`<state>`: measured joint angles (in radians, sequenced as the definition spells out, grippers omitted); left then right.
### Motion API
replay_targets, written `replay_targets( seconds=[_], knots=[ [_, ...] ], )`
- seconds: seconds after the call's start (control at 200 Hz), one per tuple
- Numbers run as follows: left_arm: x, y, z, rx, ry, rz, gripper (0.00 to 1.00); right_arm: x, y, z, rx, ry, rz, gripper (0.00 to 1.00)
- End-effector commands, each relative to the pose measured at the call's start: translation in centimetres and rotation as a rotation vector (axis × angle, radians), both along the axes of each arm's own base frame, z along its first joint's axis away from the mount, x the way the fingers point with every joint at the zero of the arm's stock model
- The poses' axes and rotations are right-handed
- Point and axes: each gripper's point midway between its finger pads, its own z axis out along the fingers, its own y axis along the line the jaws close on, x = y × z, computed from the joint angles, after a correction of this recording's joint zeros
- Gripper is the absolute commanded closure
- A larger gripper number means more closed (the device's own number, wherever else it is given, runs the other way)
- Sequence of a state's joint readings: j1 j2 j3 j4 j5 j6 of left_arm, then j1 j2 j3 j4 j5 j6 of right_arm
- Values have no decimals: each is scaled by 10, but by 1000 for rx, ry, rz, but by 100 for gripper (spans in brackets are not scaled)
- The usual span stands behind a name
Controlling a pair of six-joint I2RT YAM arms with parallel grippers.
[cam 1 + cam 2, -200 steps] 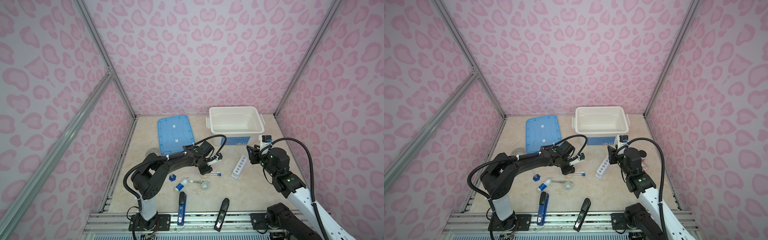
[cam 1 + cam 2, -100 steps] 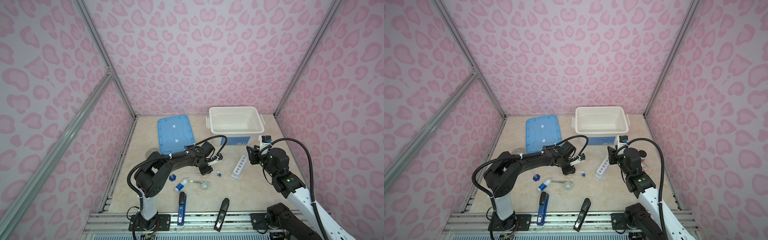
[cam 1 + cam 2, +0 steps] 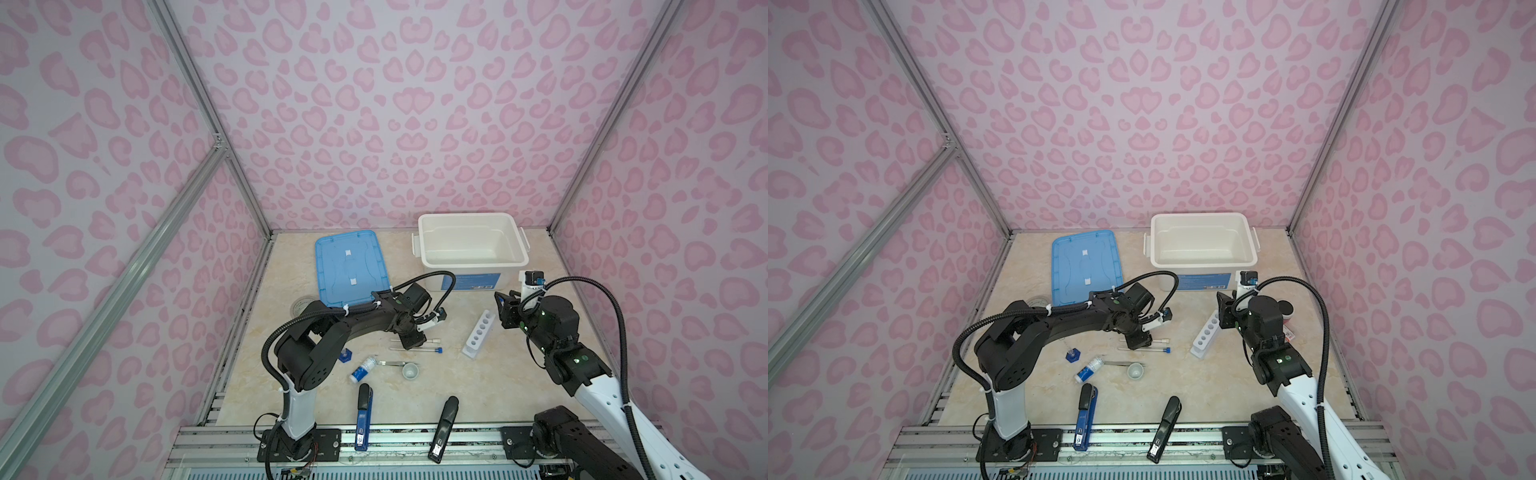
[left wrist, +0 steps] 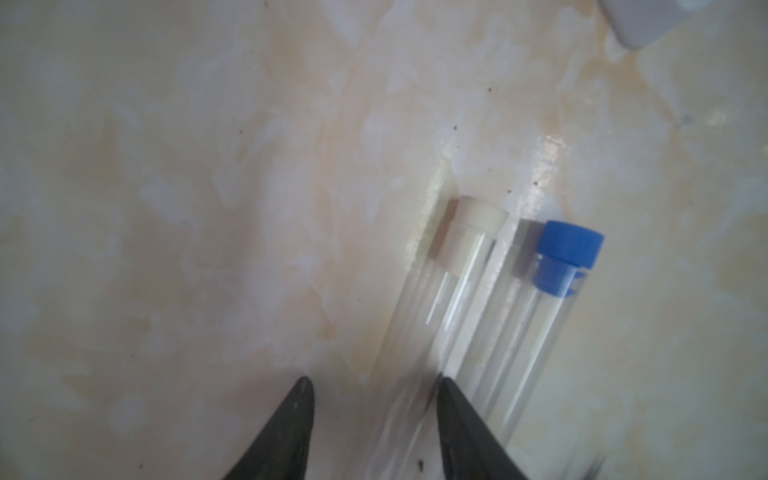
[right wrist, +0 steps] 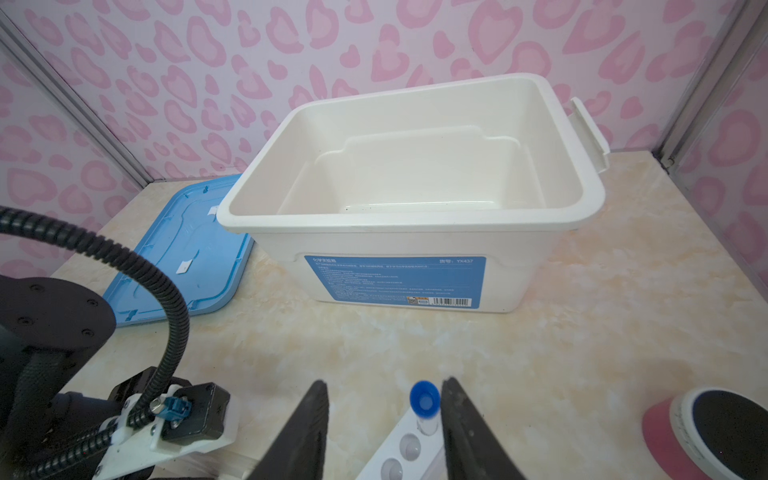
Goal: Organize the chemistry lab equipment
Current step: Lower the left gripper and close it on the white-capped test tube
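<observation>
Item: white-capped test tube (image 4: 457,291), lying flat on the marbled table (image 4: 166,208), long axis running across both top views, cap toward the white holed rack (image 3: 480,334). My left pincer (image 4: 374,382) stands right over its glass body, tips apart. The tube passes between them, close against one tip, and nothing is clamped. The blue-capped test tube (image 4: 552,291) lies just beside it, outside the tips. My right pincer (image 5: 384,384), tips also apart, straddles a racked blue-capped tube (image 5: 424,401). The left arm is the nearer one. I judge that closing across the axis should take it.
</observation>
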<state>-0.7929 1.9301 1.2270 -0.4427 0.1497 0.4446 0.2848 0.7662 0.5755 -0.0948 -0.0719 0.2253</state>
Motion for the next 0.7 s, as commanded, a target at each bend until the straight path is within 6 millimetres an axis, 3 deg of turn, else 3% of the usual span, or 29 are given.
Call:
replay_targets(
  seconds=[0.0,0.21,0.695],
  knots=[
    [2,-1,-3,5,2,0,53,2,0,4,11,-22,-4,55],
    [0,-3,-5,-1,19,-6,67,4,-1,4,11,-20,-8,56],
    [-2,-3,-11,9,30,-18,83,4,-2,4,18,-22,-10,56]
  ],
)
